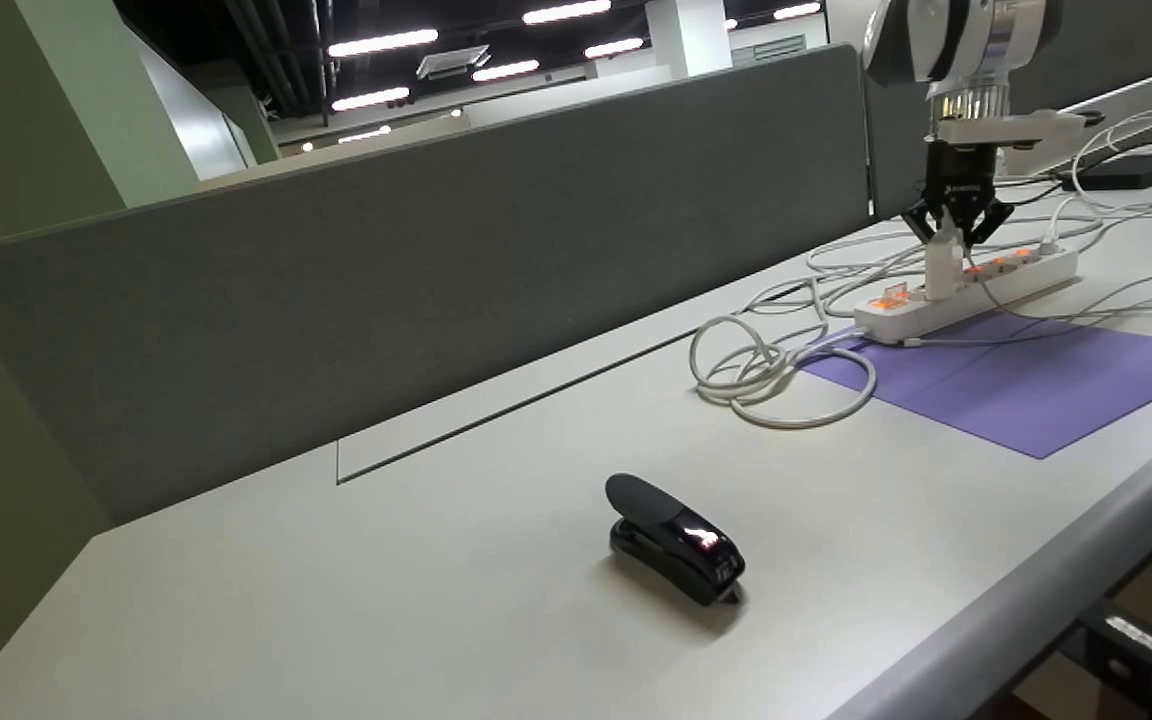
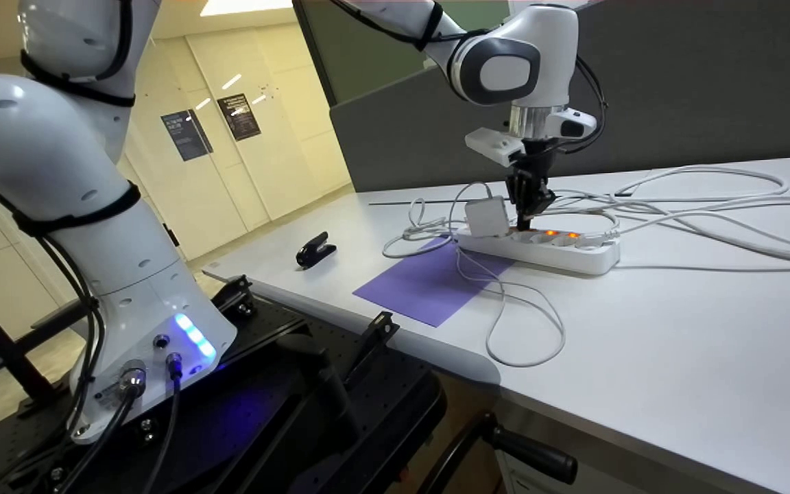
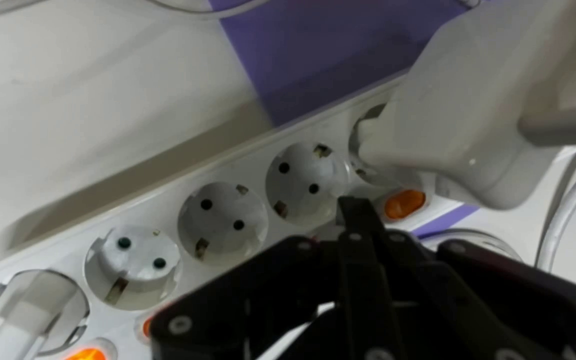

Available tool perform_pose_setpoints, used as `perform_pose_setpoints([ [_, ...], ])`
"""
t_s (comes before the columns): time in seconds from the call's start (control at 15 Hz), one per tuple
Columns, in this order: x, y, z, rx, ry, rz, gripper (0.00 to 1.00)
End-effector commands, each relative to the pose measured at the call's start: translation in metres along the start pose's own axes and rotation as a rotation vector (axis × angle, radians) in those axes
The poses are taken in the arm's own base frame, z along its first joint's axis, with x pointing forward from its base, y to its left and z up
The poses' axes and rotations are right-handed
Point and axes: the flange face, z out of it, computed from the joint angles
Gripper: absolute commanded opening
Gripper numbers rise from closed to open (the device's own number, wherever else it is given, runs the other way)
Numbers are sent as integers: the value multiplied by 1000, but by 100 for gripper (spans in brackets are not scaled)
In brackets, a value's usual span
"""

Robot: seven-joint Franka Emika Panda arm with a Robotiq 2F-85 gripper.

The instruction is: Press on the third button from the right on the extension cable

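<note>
The extension cable is a white power strip with round sockets and orange-red switches; it shows in both exterior views (image 1: 1001,288) (image 2: 546,256) and in the wrist view (image 3: 253,167). My gripper (image 3: 355,204) is shut and empty, pointing down at the strip's switch side; it also shows in both exterior views (image 1: 956,240) (image 2: 524,225). In the wrist view its tips are just left of an unlit orange switch (image 3: 404,204). A lit switch (image 3: 86,355) glows at lower left, and another (image 3: 147,327) is partly hidden by the gripper. Contact cannot be told.
A bulky white adapter (image 3: 468,110) (image 2: 487,217) stands in the strip close beside my gripper. A white plug (image 3: 28,305) fills the far-end socket. Loose cords (image 1: 786,375) loop around. A purple sheet (image 1: 1026,390), black stapler-like object (image 1: 676,540) and grey partition (image 1: 496,280) are also there.
</note>
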Motion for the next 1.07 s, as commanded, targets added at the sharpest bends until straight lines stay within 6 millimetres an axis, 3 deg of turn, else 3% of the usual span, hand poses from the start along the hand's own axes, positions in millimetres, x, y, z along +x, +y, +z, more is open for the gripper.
perform_pose_setpoints([
  [0.0, 6, -1, 9, -14, -6, 32, 0],
  [0.47, 11, -9, 1, 47, -2, 151, 0],
  [0.73, -1, -19, -22, 63, 62, 123, 0],
  [1.0, -14, -28, -60, 78, 151, 96, 0],
])
